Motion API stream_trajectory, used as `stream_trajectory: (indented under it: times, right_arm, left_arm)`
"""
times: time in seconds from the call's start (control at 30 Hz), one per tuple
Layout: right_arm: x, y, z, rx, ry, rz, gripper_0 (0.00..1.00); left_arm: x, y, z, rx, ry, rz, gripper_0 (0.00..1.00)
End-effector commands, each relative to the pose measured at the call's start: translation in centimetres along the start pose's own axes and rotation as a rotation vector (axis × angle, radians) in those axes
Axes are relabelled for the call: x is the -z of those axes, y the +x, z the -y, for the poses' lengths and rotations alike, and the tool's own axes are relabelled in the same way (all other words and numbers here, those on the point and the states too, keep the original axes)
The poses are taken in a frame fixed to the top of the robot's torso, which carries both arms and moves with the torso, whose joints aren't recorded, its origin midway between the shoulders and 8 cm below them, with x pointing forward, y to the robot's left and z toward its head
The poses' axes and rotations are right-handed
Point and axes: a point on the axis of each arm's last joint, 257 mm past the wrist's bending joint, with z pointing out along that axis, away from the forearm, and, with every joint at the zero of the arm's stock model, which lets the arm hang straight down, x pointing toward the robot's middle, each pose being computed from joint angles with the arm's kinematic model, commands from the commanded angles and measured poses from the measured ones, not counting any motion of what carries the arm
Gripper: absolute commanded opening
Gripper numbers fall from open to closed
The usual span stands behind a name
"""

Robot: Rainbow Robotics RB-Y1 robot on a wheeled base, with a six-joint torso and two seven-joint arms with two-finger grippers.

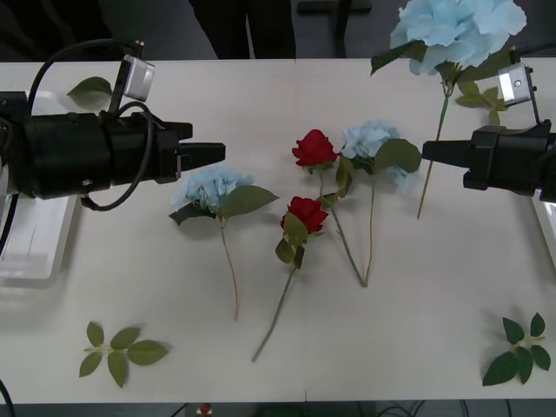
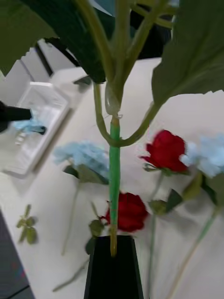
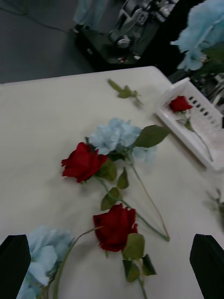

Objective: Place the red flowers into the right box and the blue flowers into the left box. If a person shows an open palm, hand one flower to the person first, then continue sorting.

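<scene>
My right gripper [image 1: 432, 149] [image 2: 113, 247] is shut on the stem of a blue flower [image 1: 459, 28], holding it above the table's right side. The stem [image 2: 114, 177] rises from between the black fingers. My left gripper [image 1: 213, 154] [image 3: 111, 254] is open and hovers over the table's left part, just above another blue flower [image 1: 211, 185]. Two red flowers [image 1: 314, 148] [image 1: 306, 213] and a third blue flower [image 1: 369, 139] lie mid-table. The left box [image 1: 35, 239] [image 2: 39, 117] sits under my left arm. The right box [image 3: 205, 121] holds one red flower [image 3: 179, 103].
Loose green leaf sprigs lie at the front left [image 1: 117, 349], front right [image 1: 521, 352], back left [image 1: 91, 87] and back right [image 1: 482, 95]. The front strip of the table between the sprigs is bare.
</scene>
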Motion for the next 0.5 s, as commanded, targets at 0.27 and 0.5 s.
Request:
stream_trajectory:
  times: [0.27,0.5]
  right_arm:
    - [0.2,-4.6,-7.2,0.021,-0.245,0.124,0.0]
    - [-0.4,-6.9,-9.9,0.014,-0.34,0.189,0.0]
  left_arm:
    - [1.4,2.3,8.4,-0.136,0.296,0.11,1.0]
    - [-1.8,3.5,12.3,-0.16,0.359,0.207,1.0]
